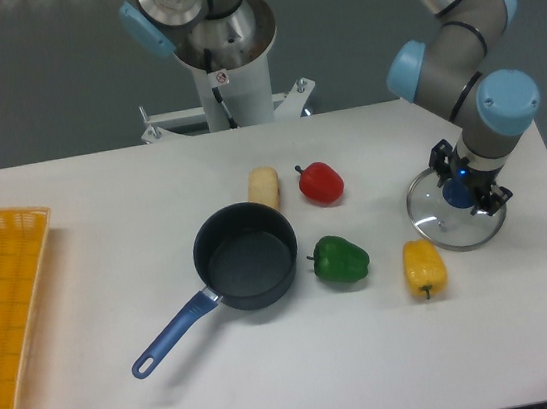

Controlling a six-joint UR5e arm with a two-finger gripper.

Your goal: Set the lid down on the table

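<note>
Lid [449, 218] is seen lying flat on the white surface [106, 237], at its right end beside the yellow pepper [424, 266], its blue knob between the fingers of the end effector [467, 191]. If the knob is dragged during release, the pepper could be struck.

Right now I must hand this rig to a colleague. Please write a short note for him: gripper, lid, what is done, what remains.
Gripper: down at the dark blue knob of the round clear glass lid, fingers on both sides of it; whether it is clamped or released cannot be told.
Lid: lies flat on the large white table, right side, beside the yellow pepper.
Dark blue saucepan: uncovered, at table centre.
Done: lid appears set down.
Left: confirm release, lift the arm away.
</note>
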